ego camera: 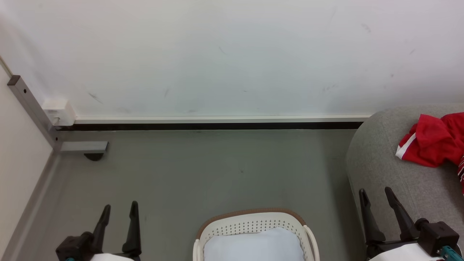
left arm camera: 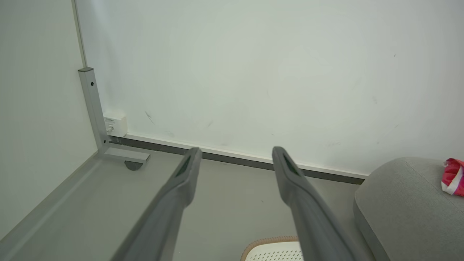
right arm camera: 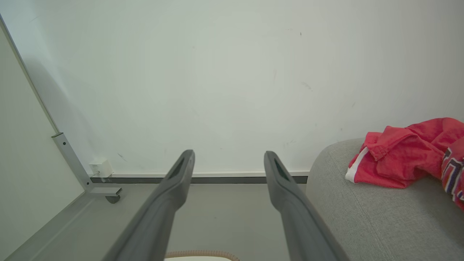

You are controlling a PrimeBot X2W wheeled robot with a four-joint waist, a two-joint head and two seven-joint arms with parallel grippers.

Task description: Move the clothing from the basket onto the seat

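Head view: clothing (ego camera: 431,139) lies on seat (ego camera: 391,181), right edge; basket (ego camera: 253,216), bottom centre, holds a white cloth. My left pincer (ego camera: 120,205), right pincer (ego camera: 375,190) both apart, empty; I'd next check basket.

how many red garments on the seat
2: a red garment with white trim near the seat's corner, and a numbered garment beside it, cut off at the edge; more may be hidden.

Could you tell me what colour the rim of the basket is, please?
Brown, topping the white perforated basket; clearest in the head view.
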